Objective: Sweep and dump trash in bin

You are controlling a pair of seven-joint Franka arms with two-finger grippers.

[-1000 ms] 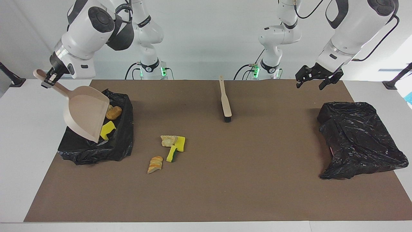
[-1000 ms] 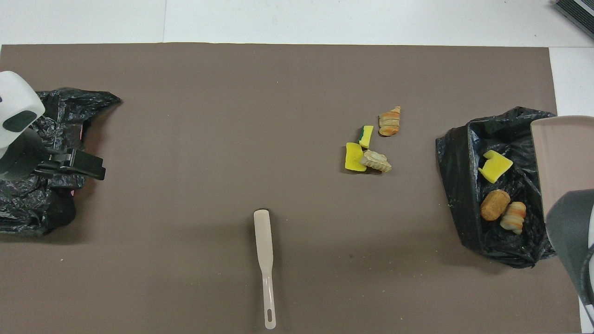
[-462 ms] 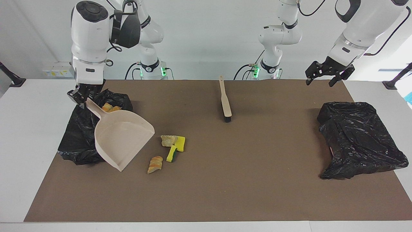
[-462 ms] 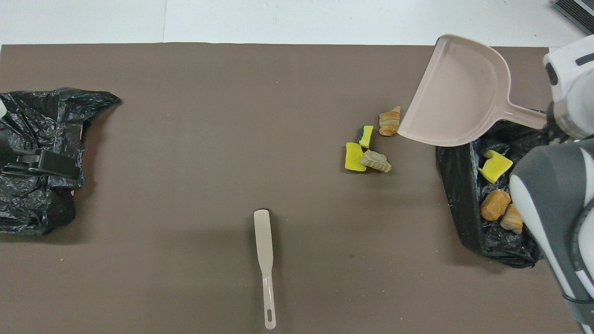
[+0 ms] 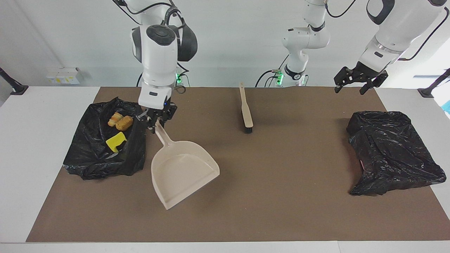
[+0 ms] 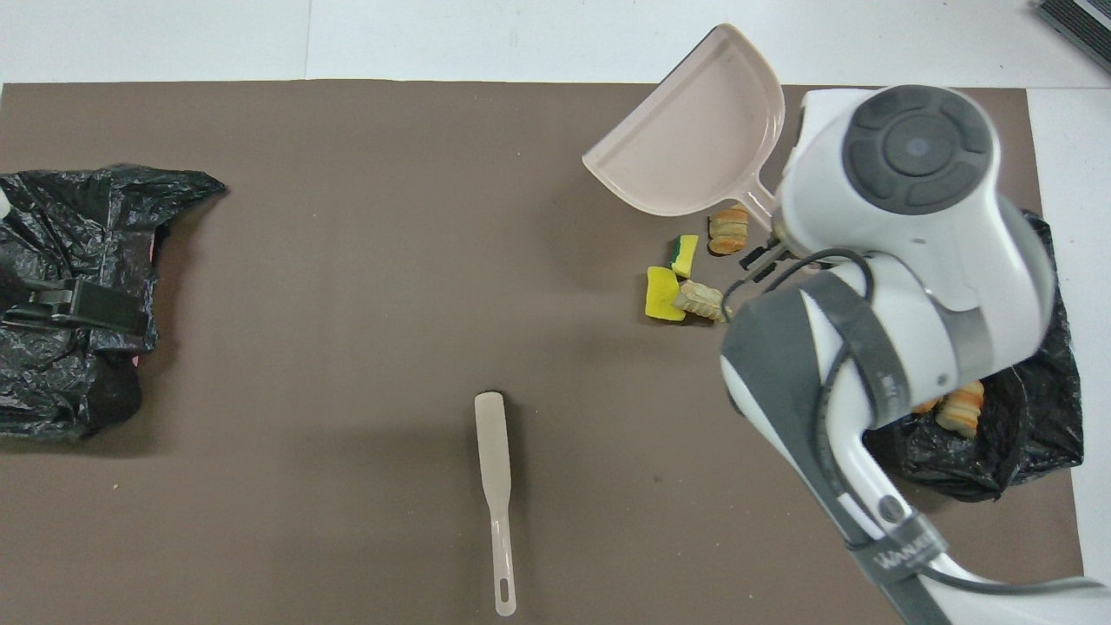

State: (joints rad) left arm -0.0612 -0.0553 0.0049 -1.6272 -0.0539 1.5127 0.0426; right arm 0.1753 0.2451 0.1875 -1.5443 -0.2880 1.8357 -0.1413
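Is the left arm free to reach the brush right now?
Probably yes. The left gripper hangs empty over its end of the table, and the brush lies alone on the mat with nothing between them.

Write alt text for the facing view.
The right gripper holds a beige dustpan by its handle above the brown mat, beside an open black bin bag holding scraps. A brush lies nearer the robots; the left gripper waits.

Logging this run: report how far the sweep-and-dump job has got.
Done: three trash bits lie in the open black bin bag. In hand: the right gripper holds the empty dustpan raised over the four loose bits on the mat. Left: sweeping and dumping those; the brush lies untouched, and the left gripper waits.
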